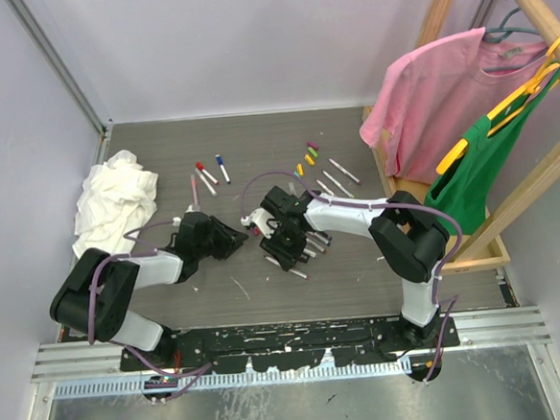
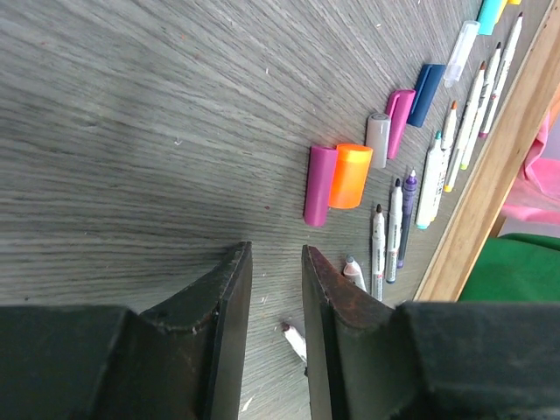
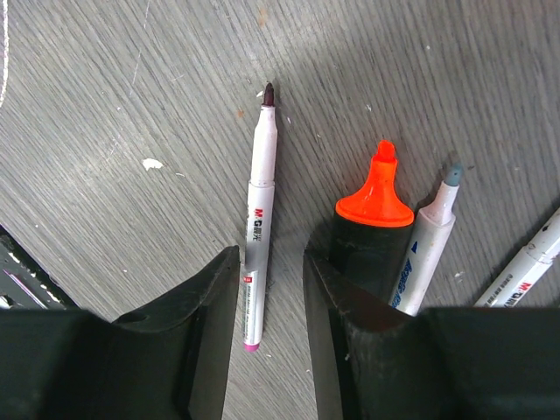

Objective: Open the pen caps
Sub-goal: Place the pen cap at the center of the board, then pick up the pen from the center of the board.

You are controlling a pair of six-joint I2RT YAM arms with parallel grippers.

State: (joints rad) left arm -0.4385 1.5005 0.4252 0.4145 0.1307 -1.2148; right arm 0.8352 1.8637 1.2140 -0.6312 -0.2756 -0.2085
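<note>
around right jaws four uncapped pens [image 3: 259, 219]; by left jaws one orange cap [image 2: 350, 175]; both narrowly parted, gripping nothing.

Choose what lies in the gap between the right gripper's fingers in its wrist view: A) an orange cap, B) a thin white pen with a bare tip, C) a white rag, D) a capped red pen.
B: the thin white pen, its dark tip uncapped, runs down into the gap of the right gripper.
</note>
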